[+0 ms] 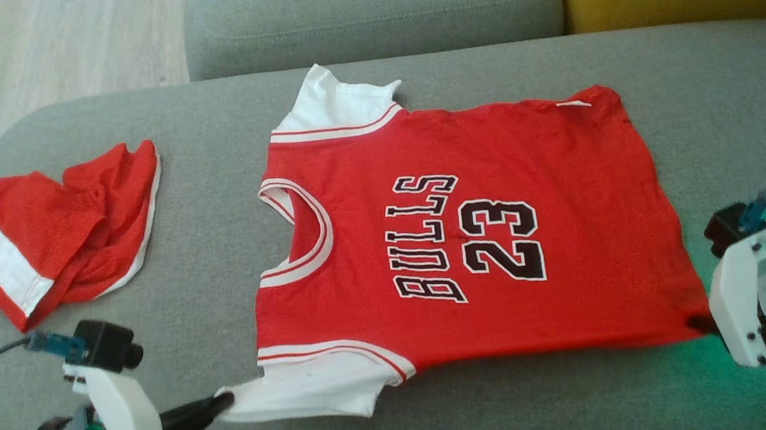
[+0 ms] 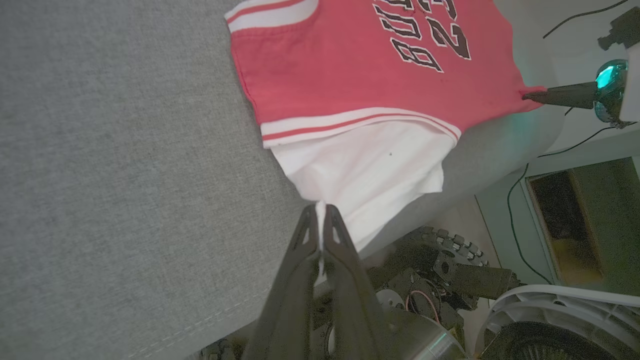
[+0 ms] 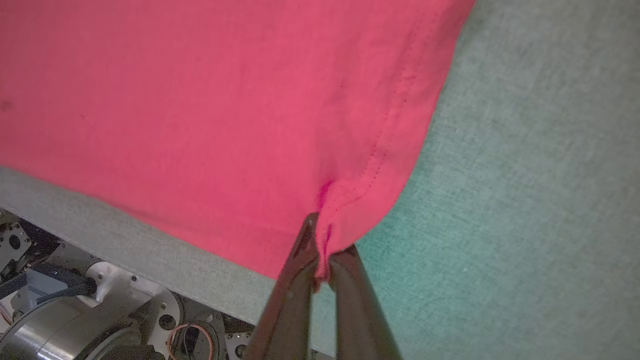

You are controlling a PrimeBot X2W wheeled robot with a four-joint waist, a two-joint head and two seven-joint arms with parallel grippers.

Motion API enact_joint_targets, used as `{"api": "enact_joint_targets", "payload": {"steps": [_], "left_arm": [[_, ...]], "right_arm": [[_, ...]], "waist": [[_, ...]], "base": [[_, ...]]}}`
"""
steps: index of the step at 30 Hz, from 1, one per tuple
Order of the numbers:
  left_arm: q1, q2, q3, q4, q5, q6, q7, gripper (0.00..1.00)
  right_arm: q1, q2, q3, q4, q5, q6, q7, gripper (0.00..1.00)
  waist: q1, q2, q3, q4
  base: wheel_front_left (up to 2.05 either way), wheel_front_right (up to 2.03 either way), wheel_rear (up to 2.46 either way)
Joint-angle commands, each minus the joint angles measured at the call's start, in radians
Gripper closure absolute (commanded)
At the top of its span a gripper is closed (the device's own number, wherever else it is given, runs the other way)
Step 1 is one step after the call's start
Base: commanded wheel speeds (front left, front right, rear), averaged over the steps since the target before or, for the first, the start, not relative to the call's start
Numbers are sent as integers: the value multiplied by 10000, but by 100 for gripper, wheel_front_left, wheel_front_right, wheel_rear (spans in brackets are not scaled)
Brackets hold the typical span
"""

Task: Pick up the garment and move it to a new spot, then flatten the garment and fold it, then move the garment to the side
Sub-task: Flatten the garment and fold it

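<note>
1. Now the red jersey [image 1: 476, 234] lies spread flat on the grey sofa [image 1: 207, 140], with its collar toward the robot's left and its hem toward the right.
2. The left gripper [image 2: 320, 212] is pinched tight on the edge of the near white sleeve [image 1: 315, 390], by the sofa's front edge.
3. The right gripper [image 3: 322, 240] is clamped on the jersey's near hem corner, with red cloth bunched between its fingers.
4. Crumpled red shorts [image 1: 41, 241] sit well apart, farther left on the sofa.

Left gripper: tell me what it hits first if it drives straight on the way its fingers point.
The left gripper is shut on the white sleeve, and its fingers point into it: that sleeve would bunch first, then probably the red jersey body beyond.
</note>
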Motion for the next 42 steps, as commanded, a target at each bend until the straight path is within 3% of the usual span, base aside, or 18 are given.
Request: {"api": "enact_joint_targets", "payload": {"steps": [1, 17, 34, 35, 36, 37, 38, 39, 42], "left_arm": [[-744, 513, 628, -246, 120, 70, -115, 100], [-3224, -245, 713, 111, 988, 80, -79, 100], [-5877, -1493, 175, 2547, 2543, -50, -714, 100], [-5994, -1576, 95, 2716, 2648, -61, -773, 100], [-6106, -1658, 18, 2885, 2761, -71, -848, 100], [-6212, -1735, -50, 3071, 2901, -72, -946, 100], [-6303, -1813, -104, 3266, 3034, -52, -1043, 12], [-6467, -1996, -155, 3664, 3260, 94, -1266, 0], [-6714, -2269, -99, 4167, 3602, 378, -1915, 0]], "right_arm": [[-322, -420, -161, -82, -109, 19, -171, 100], [-1844, 269, -272, 688, -769, 19, -698, 100], [-3193, 1314, 166, 1561, -1192, 19, -1303, 100], [-3243, 1364, 197, 1598, -1192, 19, -1368, 86], [-3311, 1403, 205, 1642, -1241, 19, -1546, 18], [-3349, 1454, 171, 1774, -1234, 19, -1670, 0], [-3392, 1519, 160, 1882, -1247, 19, -1786, 0], [-3477, 1661, 34, 2145, -1203, 19, -2079, 0], [-3639, 1864, -258, 2667, -1249, 19, -2815, 0]], "waist": [[1, -1, 57, -31], [1, -1, 1073, -291], [1, -1, 2242, -766], [1, -1, 2289, -791], [1, -1, 2334, -816], [1, -1, 2371, -838], [1, -1, 2412, -862], [1, -1, 2482, -897], [1, -1, 2550, -907]], "base": [[0, 0, 0], [0, 0, 0], [0, 0, 0], [0, 0, 0], [0, 0, 0], [0, 0, 0], [0, 0, 0], [0, 0, 0], [0, 0, 0]]}}
